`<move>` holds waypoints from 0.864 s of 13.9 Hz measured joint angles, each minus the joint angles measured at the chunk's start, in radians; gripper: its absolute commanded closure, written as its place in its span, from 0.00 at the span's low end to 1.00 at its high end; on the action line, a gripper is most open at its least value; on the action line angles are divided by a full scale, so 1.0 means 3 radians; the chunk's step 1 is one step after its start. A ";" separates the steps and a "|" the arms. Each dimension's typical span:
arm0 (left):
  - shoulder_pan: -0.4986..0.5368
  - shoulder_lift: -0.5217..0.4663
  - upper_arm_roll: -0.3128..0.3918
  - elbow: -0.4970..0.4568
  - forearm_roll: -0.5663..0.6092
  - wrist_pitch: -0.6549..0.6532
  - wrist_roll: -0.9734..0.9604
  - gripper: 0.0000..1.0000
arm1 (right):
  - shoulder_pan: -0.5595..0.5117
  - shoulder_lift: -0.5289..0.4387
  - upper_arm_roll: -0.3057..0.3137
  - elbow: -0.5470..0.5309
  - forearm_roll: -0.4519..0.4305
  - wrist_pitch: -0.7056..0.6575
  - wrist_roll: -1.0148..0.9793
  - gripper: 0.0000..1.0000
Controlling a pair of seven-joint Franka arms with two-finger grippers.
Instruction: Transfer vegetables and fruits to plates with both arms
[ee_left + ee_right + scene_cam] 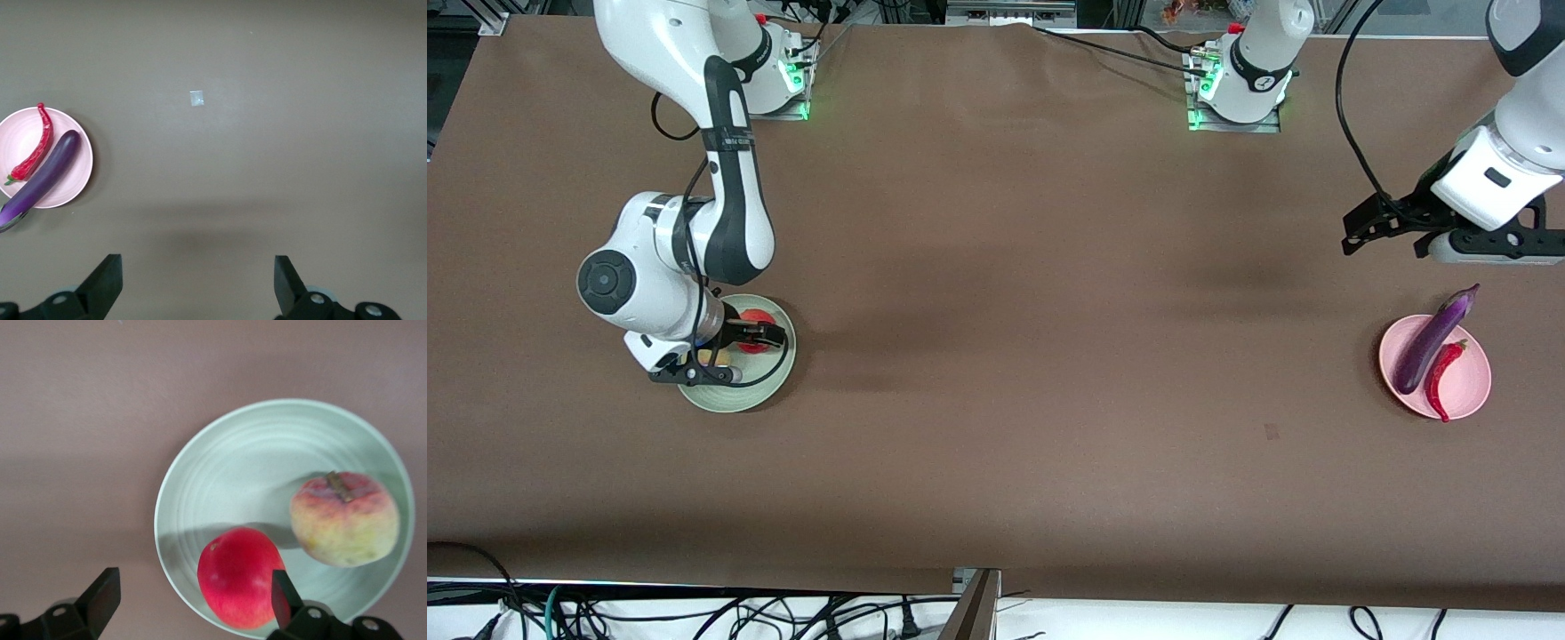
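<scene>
The pale green plate (774, 378) holds the red fruit (758, 316) and the peach (713, 358), which is partly hidden under the right arm. My right gripper (725, 354) hangs open over this plate. In the right wrist view the gripper (193, 597) stands wide, with the red fruit (240, 577) by one finger, the peach (343, 519) beside it and the plate (267, 453) below. The pink plate (1472, 396) holds the purple eggplant (1432, 342) and red chili (1440, 378). My left gripper (1359, 233) is open and empty over bare table, as the left wrist view (198, 280) shows.
In the left wrist view the eggplant (43, 177) and chili (35, 150) lie side by side on the pink plate (20, 133); the eggplant's stem end overhangs the rim. A small pale patch (1271, 431) lies on the brown table cover between the plates.
</scene>
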 measured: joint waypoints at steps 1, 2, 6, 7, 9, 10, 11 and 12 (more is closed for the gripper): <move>-0.0005 0.0000 -0.0032 0.0003 0.0009 -0.0012 0.0000 0.00 | 0.0012 -0.0015 -0.0018 0.0144 -0.0078 -0.0206 0.0034 0.00; -0.0009 0.0000 -0.0048 0.0010 0.0033 -0.0021 -0.0001 0.00 | 0.0038 -0.0037 -0.0053 0.0308 -0.0117 -0.0457 0.0147 0.00; -0.0011 0.0000 -0.0045 0.0082 0.0064 -0.0142 -0.0001 0.00 | 0.0261 -0.0415 -0.0201 0.0671 -0.0379 -0.1074 0.0619 0.00; -0.0011 0.0001 -0.0045 0.0087 0.0065 -0.0147 -0.0001 0.00 | 0.0314 -0.0570 -0.0206 0.0681 -0.0520 -0.1195 0.0778 0.00; -0.0011 0.0004 -0.0045 0.0094 0.0065 -0.0148 -0.0001 0.00 | 0.0391 -0.0887 -0.0206 0.0684 -0.0735 -0.1397 0.0947 0.00; -0.0011 0.0004 -0.0045 0.0097 0.0065 -0.0148 -0.0001 0.00 | 0.0413 -0.1016 -0.0200 0.0682 -0.0816 -0.1485 0.0969 0.00; -0.0011 0.0004 -0.0045 0.0100 0.0065 -0.0148 -0.0001 0.00 | 0.0411 -0.1125 -0.0172 0.0677 -0.0888 -0.1545 0.0975 0.00; -0.0011 0.0006 -0.0045 0.0105 0.0065 -0.0148 -0.0001 0.00 | 0.0360 -0.1221 -0.0089 0.0667 -0.0975 -0.1575 0.0981 0.00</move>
